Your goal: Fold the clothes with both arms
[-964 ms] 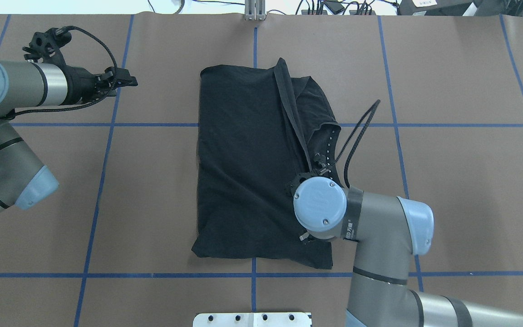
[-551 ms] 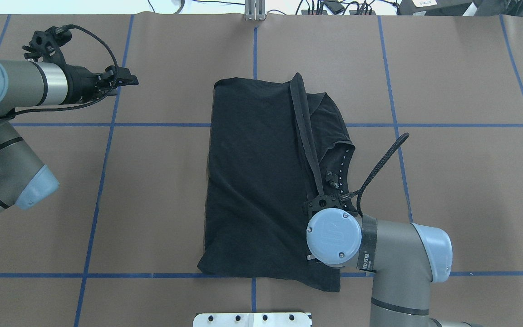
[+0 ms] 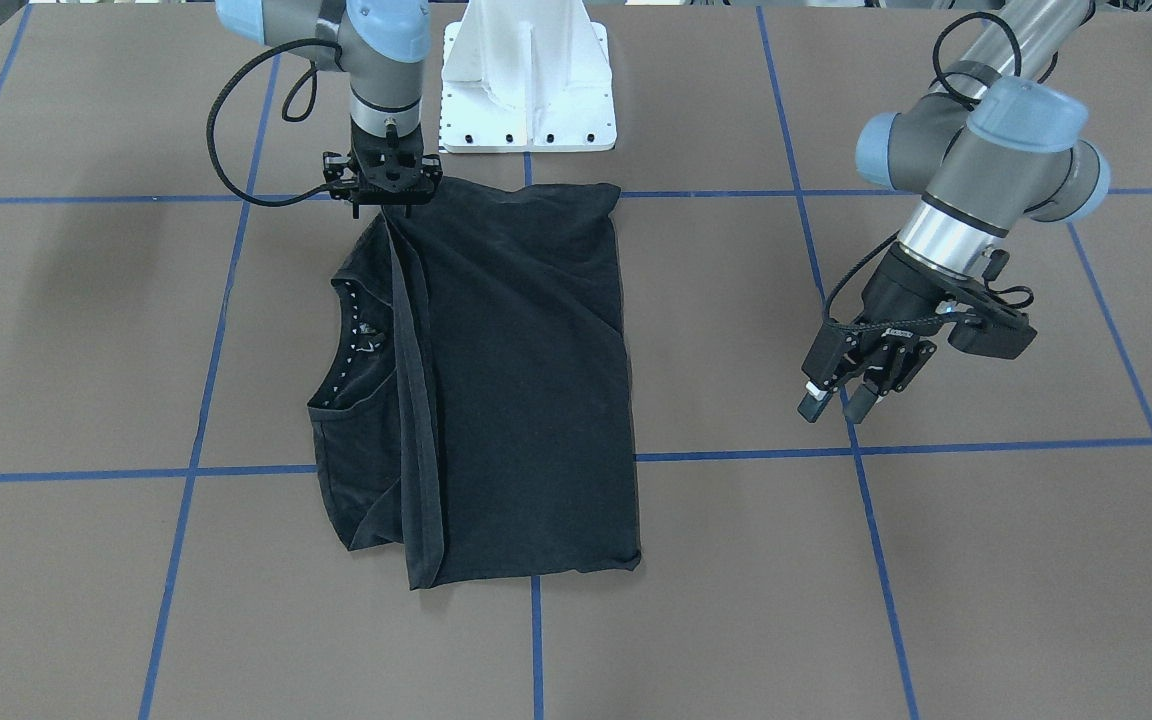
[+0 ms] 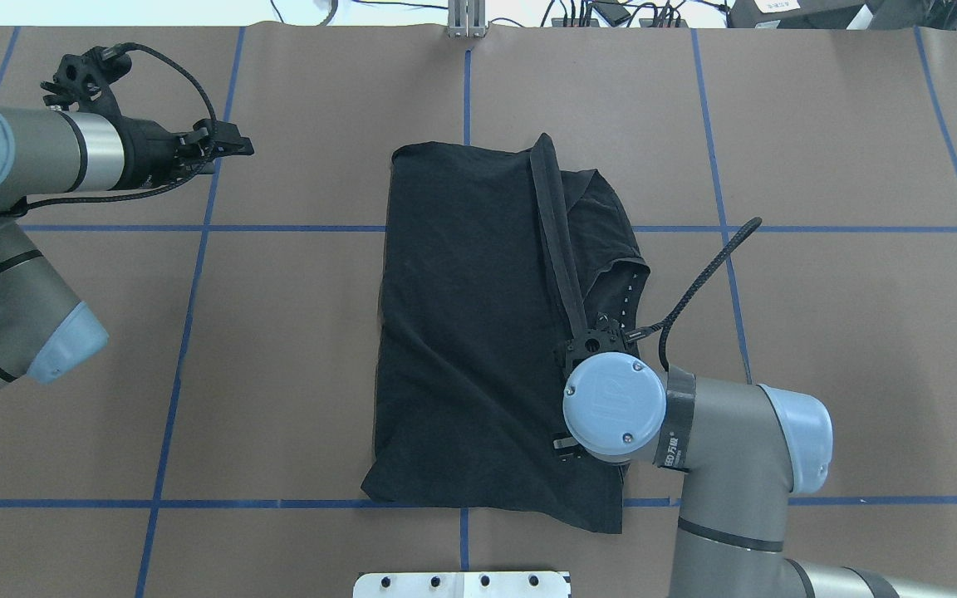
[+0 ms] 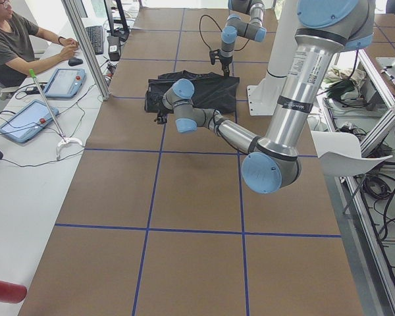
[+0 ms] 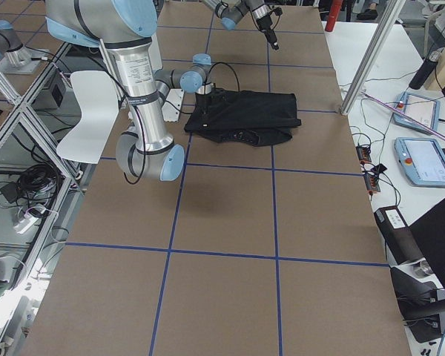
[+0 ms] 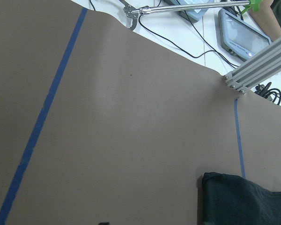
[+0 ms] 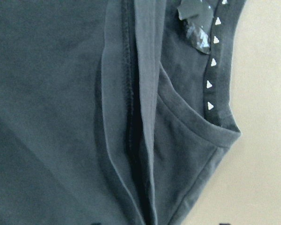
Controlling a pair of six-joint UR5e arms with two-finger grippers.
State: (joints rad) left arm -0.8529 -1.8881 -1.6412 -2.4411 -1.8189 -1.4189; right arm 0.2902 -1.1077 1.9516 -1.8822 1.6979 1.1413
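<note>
the black shirt lies near the middle of the table, one long side already turned over the body, with the collar showing beyond the flap. the right tool is opening at the flap's edge at the end nearest the robot's base, letting it go. the left tool hovers well apart, fingers parted, holding nothing. the first lengthwise fold looks only partly laid; the collar side and the crosswise folds appear left to do.
</note>
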